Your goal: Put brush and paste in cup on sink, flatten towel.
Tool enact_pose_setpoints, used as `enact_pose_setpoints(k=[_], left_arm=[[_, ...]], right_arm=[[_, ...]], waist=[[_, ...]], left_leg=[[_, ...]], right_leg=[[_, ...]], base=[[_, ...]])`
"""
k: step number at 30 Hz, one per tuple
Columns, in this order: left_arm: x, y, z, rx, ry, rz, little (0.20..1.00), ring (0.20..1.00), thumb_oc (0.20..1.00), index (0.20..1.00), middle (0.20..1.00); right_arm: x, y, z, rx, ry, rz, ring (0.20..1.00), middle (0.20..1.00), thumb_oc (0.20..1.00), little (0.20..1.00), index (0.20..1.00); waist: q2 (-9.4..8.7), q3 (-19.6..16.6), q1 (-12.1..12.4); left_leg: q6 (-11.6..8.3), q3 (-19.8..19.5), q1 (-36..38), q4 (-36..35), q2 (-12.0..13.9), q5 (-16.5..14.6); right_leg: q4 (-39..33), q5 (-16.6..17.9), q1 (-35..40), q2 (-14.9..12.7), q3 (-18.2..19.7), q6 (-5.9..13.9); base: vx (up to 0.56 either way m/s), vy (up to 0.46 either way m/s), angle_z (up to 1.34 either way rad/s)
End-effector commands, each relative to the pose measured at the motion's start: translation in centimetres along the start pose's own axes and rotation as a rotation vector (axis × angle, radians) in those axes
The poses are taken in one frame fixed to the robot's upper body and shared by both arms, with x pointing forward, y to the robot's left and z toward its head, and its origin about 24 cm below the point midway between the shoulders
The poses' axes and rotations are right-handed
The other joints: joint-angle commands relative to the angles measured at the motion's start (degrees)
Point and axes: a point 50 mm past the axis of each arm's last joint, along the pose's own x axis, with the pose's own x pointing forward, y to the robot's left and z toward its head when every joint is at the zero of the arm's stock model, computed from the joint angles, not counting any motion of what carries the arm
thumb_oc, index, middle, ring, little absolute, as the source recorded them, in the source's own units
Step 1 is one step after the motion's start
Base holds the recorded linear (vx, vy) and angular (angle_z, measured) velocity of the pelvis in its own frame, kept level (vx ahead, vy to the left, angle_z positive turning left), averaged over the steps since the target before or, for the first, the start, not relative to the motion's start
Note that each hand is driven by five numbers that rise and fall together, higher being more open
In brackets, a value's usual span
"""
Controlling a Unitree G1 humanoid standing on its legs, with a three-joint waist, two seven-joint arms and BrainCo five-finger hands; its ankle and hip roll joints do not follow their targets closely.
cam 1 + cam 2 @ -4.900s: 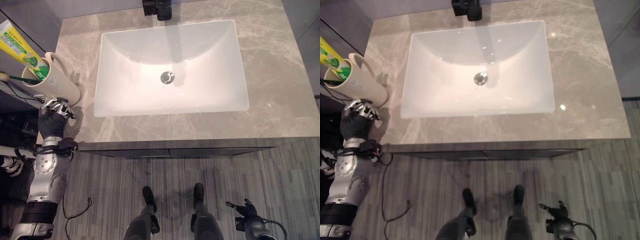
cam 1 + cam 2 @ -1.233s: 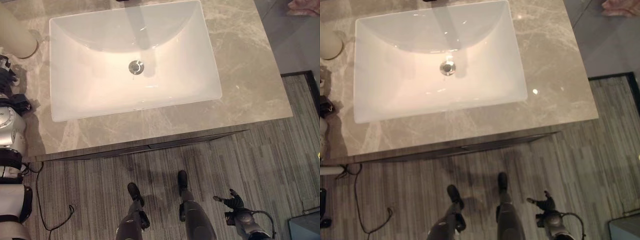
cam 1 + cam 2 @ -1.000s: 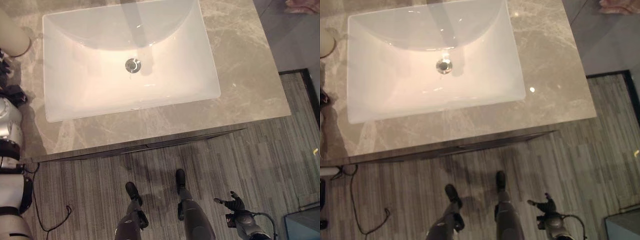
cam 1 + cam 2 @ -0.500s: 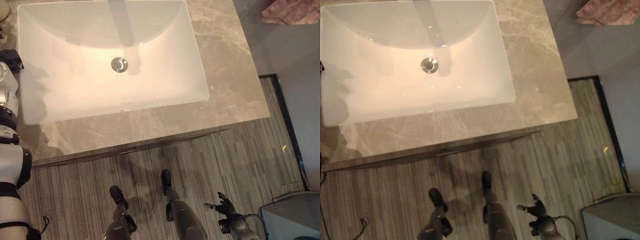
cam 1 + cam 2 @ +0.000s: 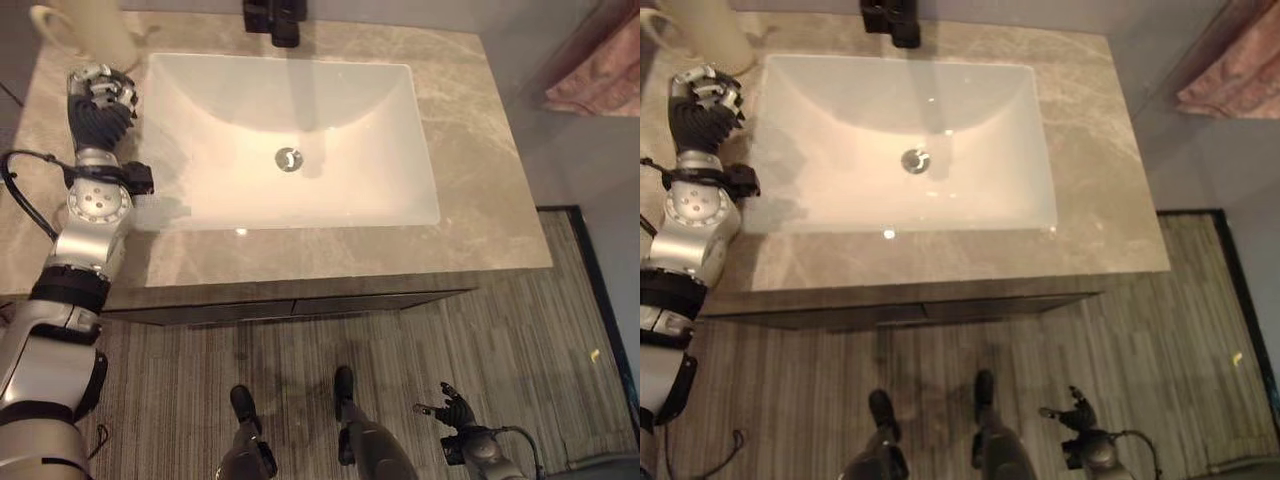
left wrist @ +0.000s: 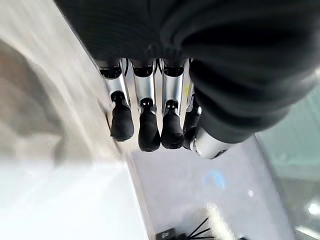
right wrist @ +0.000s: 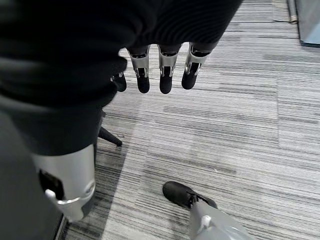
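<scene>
The cup (image 5: pixel 95 28) stands at the table's (image 5: pixel 480 150) far left corner, beside the white sink (image 5: pixel 290 140); whether brush and paste sit in it I cannot tell. The left hand (image 5: pixel 100 95) hovers just before the cup, fingers loosely curled and holding nothing. The right hand (image 7: pixel 160 70) hangs low over the floor, fingers relaxed and empty. The pink towel (image 5: pixel 600 75) lies past the table's right edge, so the sensible course is to draw the left hand clear without nudging the cup, then turn right and spread the cloth with flat fingers.
</scene>
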Motion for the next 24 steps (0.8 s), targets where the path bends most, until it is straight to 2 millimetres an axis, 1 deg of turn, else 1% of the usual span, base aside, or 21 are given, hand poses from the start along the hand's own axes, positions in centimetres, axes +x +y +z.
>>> enact_pose_setpoints(k=[1,2,3,5,7,8,9,11,12,14,15,16,17,18,19,21,22,23,24], left_arm=[[-0.4,1.0,3.3,0.129,-0.232,-0.059,0.2,0.2,0.2,0.2,0.2],[-0.4,1.1,3.2,0.13,-0.231,-0.058,0.2,0.2,0.2,0.2,0.2],[-1.1,1.3,3.1,0.129,-0.236,-0.076,0.2,0.2,0.2,0.2,0.2],[-3.1,2.2,2.4,0.111,-0.226,-0.091,0.2,0.2,0.2,0.2,0.2],[-4.7,3.0,1.7,0.108,-0.203,-0.092,0.2,0.2,0.2,0.2,0.2],[-6.3,3.9,1.0,0.123,-0.174,-0.092,0.2,0.2,0.2,0.2,0.2],[-7.0,4.1,0.8,0.117,-0.164,-0.094,0.2,0.2,0.2,0.2,0.2],[-8.7,5.6,-0.1,0.165,-0.121,-0.073,0.2,0.2,0.2,0.2,0.2],[-9.2,5.8,-0.1,0.229,-0.123,-0.092,0.2,0.2,0.2,0.2,0.2],[-10.0,6.6,0.4,0.403,-0.149,-0.135,0.2,0.2,0.2,0.2,0.2],[-10.5,6.9,0.3,0.424,-0.142,-0.14,0.2,0.2,0.2,0.2,0.2],[-10.6,6.9,0.3,0.426,-0.142,-0.139,0.2,0.2,0.2,0.2,0.2],[-10.8,6.9,0.6,0.441,-0.15,-0.158,0.2,0.2,0.2,0.2,0.2],[-11.2,6.9,0.5,0.446,-0.143,-0.162,0.2,0.2,0.2,0.2,0.2],[-11.2,7.0,0.6,0.452,-0.148,-0.16,0.2,0.2,0.2,0.2,0.2],[-11.5,6.7,0.7,0.453,-0.152,-0.181,0.2,0.2,0.2,0.2,0.2],[-11.4,6.5,0.6,0.457,-0.15,-0.193,0.2,0.2,0.2,0.2,0.2],[-11.3,6.3,0.7,0.452,-0.155,-0.208,0.2,0.2,0.2,0.2,0.2],[-11.4,6.2,0.5,0.451,-0.151,-0.216,0.2,0.2,0.2,0.2,0.2]], right_arm=[[-0.5,-1.6,-1.4,-0.032,0.028,-0.033,1.0,1.0,1.0,1.0,1.0],[-0.5,-1.6,-1.4,-0.033,0.028,-0.033,1.0,1.0,1.0,1.0,1.0],[-0.6,-1.5,-1.8,-0.04,0.041,-0.029,1.0,1.0,1.0,1.0,1.0],[-0.8,-1.2,-2.4,-0.048,0.065,-0.02,1.0,1.0,1.0,1.0,1.0],[-1.0,-0.8,-2.9,-0.054,0.079,-0.006,1.0,1.0,1.0,1.0,1.0],[-1.1,-0.6,-3.0,-0.074,0.083,0.007,1.0,1.0,1.0,1.0,1.0],[-1.1,-0.6,-3.0,-0.073,0.083,0.007,1.0,1.0,1.0,1.0,1.0],[-1.1,-0.8,-2.8,-0.086,0.07,-0.002,1.0,1.0,1.0,1.0,1.0],[-1.1,-0.8,-2.5,-0.12,0.05,0.005,1.0,1.0,1.0,1.0,1.0],[-1.0,-1.1,-1.9,-0.154,0.014,-0.001,1.0,1.0,1.0,1.0,1.0],[-1.0,-1.2,-1.7,-0.131,0.009,-0.011,1.0,1.0,1.0,1.0,1.0],[-0.9,-1.1,-1.7,-0.132,0.008,-0.01,1.0,1.0,1.0,1.0,1.0],[-0.8,-1.3,-1.6,-0.106,0.013,-0.024,1.0,1.0,1.0,1.0,1.0],[-0.7,-1.1,-1.6,-0.091,0.02,-0.028,1.0,1.0,1.0,1.0,1.0],[-0.6,-1.0,-1.3,-0.089,0.014,-0.027,1.0,1.0,1.0,1.0,1.0],[-0.7,-1.0,-0.9,-0.095,-0.013,-0.023,1.0,1.0,1.0,1.0,1.0],[-0.7,-1.1,-0.7,-0.115,-0.029,-0.017,1.0,1.0,1.0,1.0,1.0],[-0.7,-1.1,-0.3,-0.146,-0.056,-0.005,1.0,1.0,1.0,1.0,1.0],[-0.9,-1.1,-0.2,-0.144,-0.067,-0.001,1.0,1.0,1.0,1.0,1.0]], waist=[[-0.06,-1.96,1.22],[-0.07,-2.07,1.12],[-0.11,-2.36,1.39],[-0.23,-3.48,1.64],[-0.35,-4.31,1.82],[-0.42,-4.97,1.79],[-0.46,-5.16,1.9],[-0.42,-5.17,1.89],[-0.38,-5.1,1.94],[-0.34,-5.08,2.14],[-0.2,-5.12,2.24],[-0.29,-5.21,2.24],[-0.1,-5.24,2.27],[0.1,-5.34,2.49],[0.11,-5.21,2.78],[0.39,-4.71,2.33],[0.68,-4.54,1.89],[1.09,-4.65,1.0],[1.5,-5.01,0.66]], left_leg=[[-0.79,-1.39,5.29,0.6,-1.83,-4.89],[-0.76,-1.37,5.13,0.6,-1.87,-4.73],[-0.65,-1.07,6.31,0.6,-2.1,-5.24],[-0.05,-0.78,8.2,0.6,-2.86,-6.05],[0.33,-0.36,9.67,0.6,-3.25,-6.58],[0.91,0.23,11.44,0.6,-3.88,-7.36],[1.23,0.48,12.07,0.6,-4.21,-7.69],[1.96,1.31,13.86,0.6,-5.19,-8.68],[2.32,1.47,14.28,0.6,-5.64,-9.0],[2.97,1.75,14.88,0.6,-6.54,-9.53],[3.31,1.89,15.17,0.6,-7.08,-9.72],[3.33,2.01,14.98,0.6,-7.14,-9.51],[3.68,1.95,15.39,0.6,-7.61,-9.91],[4.28,2.25,16.0,0.6,-8.68,-10.23],[4.66,2.54,16.21,0.6,-9.15,-10.3],[4.98,2.47,17.04,0.6,-9.43,-10.68],[5.2,2.09,17.55,0.6,-9.63,-10.92],[5.38,1.59,18.01,0.6,-9.7,-11.09],[5.43,1.55,18.47,0.6,-9.8,-11.14]], right_leg=[[-0.01,2.51,3.44,-4.92,1.3,6.65],[-0.01,2.62,3.27,-4.97,1.33,6.62],[-0.01,2.43,4.34,-5.16,1.31,6.67],[0.38,2.56,5.69,-5.66,1.48,6.81],[0.76,2.39,6.77,-5.94,1.84,6.83],[1.49,2.49,7.53,-6.39,2.69,7.03],[1.8,2.68,7.76,-6.74,2.87,7.22],[2.52,3.1,8.51,-7.45,3.92,7.7],[2.84,3.32,8.58,-7.79,4.22,7.86],[3.34,3.76,8.56,-8.46,4.81,8.18],[3.8,4.26,8.33,-8.91,5.23,8.38],[3.78,4.45,8.07,-8.96,5.38,8.36],[4.28,4.66,8.08,-9.45,5.56,8.56],[6.05,5.23,7.42,-10.62,5.85,8.8],[7.57,5.42,6.78,-11.2,5.76,8.74],[10.76,4.8,6.6,-11.46,6.62,8.46],[12.48,4.33,6.22,-10.8,8.11,8.11],[13.59,2.5,5.79,-8.6,10.97,7.34],[13.64,1.25,5.0,-7.17,12.23,6.67]], base=[[0.01,0.066,0.17],[0.02,0.077,0.12],[0.01,0.054,0.09],[0.02,0.091,0.04],[0.0,0.114,-0.05],[-0.02,0.146,-0.1],[-0.02,0.165,-0.16],[-0.03,0.144,-0.25],[-0.04,0.128,-0.26],[-0.04,0.125,-0.15],[-0.03,0.093,-0.23],[-0.04,0.1,-0.21],[-0.05,0.168,-0.13],[-0.06,0.217,-0.06],[-0.07,0.203,-0.05],[-0.02,0.131,-0.13],[0.01,0.131,-0.1],[0.04,0.123,0.06],[0.07,0.143,0.23]])
